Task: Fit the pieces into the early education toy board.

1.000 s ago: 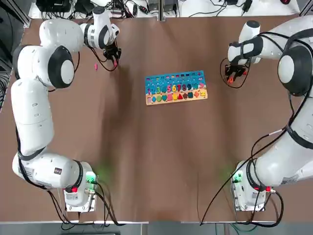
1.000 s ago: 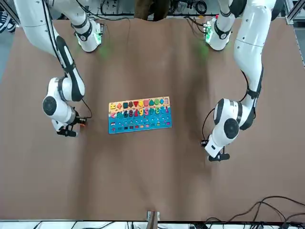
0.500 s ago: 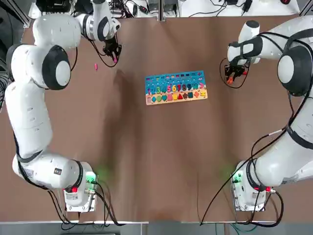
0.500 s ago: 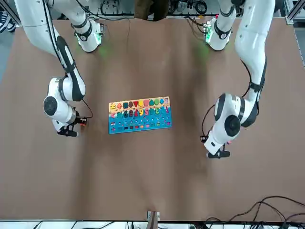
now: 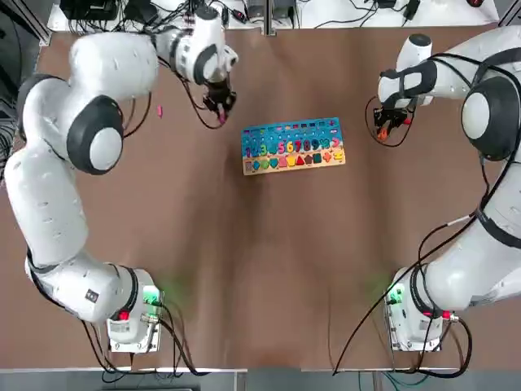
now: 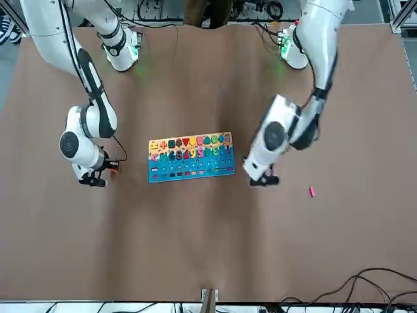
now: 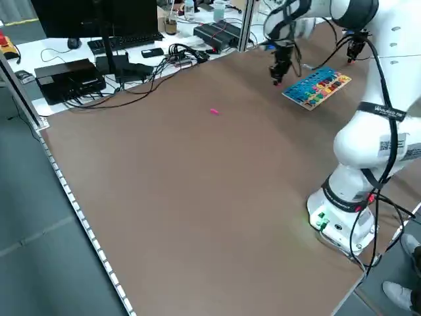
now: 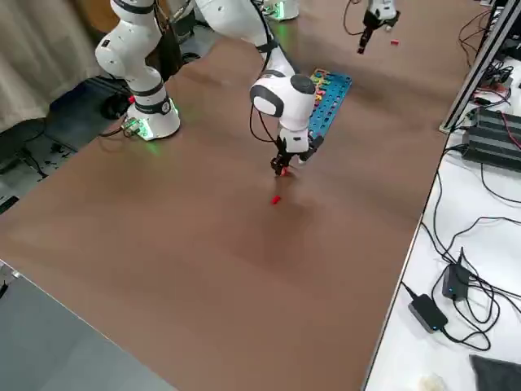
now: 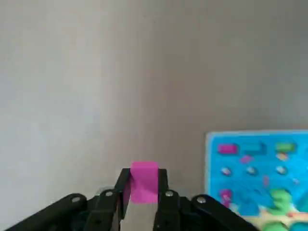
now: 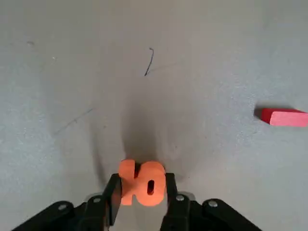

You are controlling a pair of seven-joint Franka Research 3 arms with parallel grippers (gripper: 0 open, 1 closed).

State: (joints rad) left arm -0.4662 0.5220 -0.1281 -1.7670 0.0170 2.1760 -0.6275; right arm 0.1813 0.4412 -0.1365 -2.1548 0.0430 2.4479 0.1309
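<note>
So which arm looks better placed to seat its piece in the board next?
Probably the left. The left gripper holds a pink piece just off the toy board's corner. The right gripper is clamped on the orange piece, farther out, low at the table.

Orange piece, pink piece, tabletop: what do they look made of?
Orange piece: matte, soft rounded edges, likely painted wood or foam. Pink piece: flat, even colour, matte block, probably painted wood, could be plastic. Tabletop: dull brown sheet, no glare, faint scuffs, perhaps paper or a mat.
</note>
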